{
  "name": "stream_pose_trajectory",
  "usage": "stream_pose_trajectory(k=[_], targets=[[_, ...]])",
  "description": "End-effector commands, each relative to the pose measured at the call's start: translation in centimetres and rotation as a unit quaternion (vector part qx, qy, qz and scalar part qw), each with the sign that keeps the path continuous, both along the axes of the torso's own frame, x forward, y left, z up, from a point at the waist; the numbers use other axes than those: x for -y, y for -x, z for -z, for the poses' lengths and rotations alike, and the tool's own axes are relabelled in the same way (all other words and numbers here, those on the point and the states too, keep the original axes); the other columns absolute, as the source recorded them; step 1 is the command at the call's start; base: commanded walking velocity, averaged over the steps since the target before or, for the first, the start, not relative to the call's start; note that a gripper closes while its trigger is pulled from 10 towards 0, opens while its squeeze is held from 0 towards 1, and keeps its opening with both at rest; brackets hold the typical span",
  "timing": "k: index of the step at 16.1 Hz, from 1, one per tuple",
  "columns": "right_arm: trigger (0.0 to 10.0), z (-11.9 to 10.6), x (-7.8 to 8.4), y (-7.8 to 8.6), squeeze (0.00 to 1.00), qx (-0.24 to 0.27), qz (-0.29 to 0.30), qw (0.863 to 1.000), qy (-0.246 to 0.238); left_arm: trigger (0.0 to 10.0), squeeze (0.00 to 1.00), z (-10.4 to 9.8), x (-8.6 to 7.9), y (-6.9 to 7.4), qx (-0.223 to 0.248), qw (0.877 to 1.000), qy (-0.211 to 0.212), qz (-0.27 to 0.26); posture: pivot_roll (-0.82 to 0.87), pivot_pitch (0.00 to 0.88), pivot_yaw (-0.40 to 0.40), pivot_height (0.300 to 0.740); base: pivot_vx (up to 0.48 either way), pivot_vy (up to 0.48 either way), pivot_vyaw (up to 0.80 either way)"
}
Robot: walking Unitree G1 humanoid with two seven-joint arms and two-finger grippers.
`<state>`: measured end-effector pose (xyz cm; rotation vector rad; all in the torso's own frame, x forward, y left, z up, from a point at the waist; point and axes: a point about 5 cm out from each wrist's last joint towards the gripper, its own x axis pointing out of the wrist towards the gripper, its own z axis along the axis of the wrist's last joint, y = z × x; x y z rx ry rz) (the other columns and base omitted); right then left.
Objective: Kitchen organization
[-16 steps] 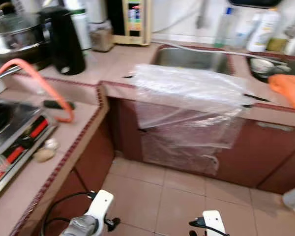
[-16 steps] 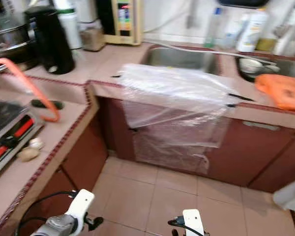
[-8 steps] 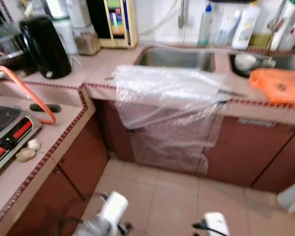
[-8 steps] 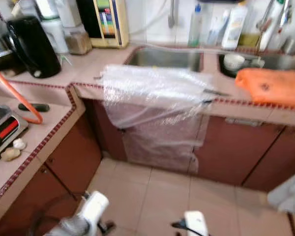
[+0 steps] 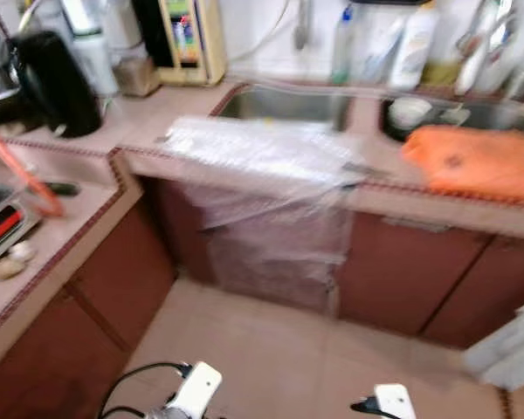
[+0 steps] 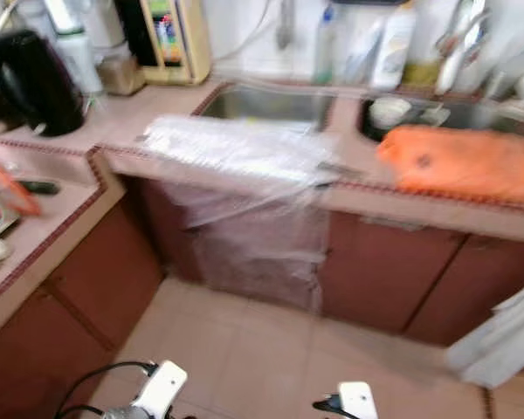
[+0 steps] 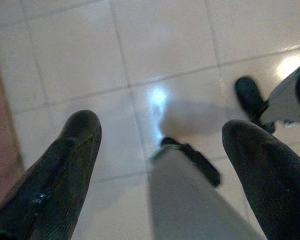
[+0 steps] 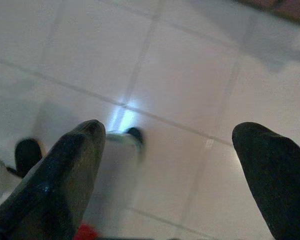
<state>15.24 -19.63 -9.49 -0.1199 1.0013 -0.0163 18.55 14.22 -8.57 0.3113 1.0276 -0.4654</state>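
Note:
A tiled kitchen counter point(image 5: 131, 131) runs along the wall with a steel sink point(image 5: 284, 105) set into it. A clear plastic sheet point(image 5: 253, 153) drapes from the counter edge down over the cabinet front. An orange cloth point(image 5: 472, 161) lies on the counter to the right, beside a white bowl point(image 5: 410, 112) in a second basin. Both arms hang low over the floor. My left gripper point(image 7: 160, 130) and my right gripper point(image 8: 170, 135) are open above the tiles, with nothing between the fingers. The picture is blurred.
A black kettle point(image 5: 57, 83) and a yellow appliance point(image 5: 188, 39) stand at the back left. Bottles point(image 5: 410, 52) line the wall behind the sink. A stove point(image 5: 0, 227) and an orange hose point(image 5: 26, 175) are on the left counter. A white cloth point(image 5: 511, 349) hangs at right.
The camera has swung to the right, so the whole scene has slid left and more of the orange cloth shows. The things on the counter have not moved. Both arms still hang.

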Motion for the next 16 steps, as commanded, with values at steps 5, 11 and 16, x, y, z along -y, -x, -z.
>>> stream_pose_trajectory(k=[5,11,16], targets=[[10.0,0.1,-1.4,-0.2,0.00,0.000,-0.010,1.000,-0.011,10.0,0.00,-0.3,-2.2,-0.4,0.000,1.000,-0.023,-0.001,-0.10,0.000,0.071,0.740,0.000,-0.403,0.00],[10.0,0.1,-1.4,-0.2,0.00,-0.005,-0.013,1.000,-0.009,10.0,0.00,-1.1,-4.4,-1.7,0.023,0.998,-0.063,-0.013,-0.10,0.000,0.072,0.740,0.000,0.000,-0.26],[10.0,0.2,-1.4,-0.1,0.00,-0.007,-0.022,1.000,-0.004,10.0,0.00,-1.5,-5.6,-2.1,0.023,0.998,-0.062,-0.015,-0.10,0.000,0.071,0.740,0.000,0.000,-0.78]])
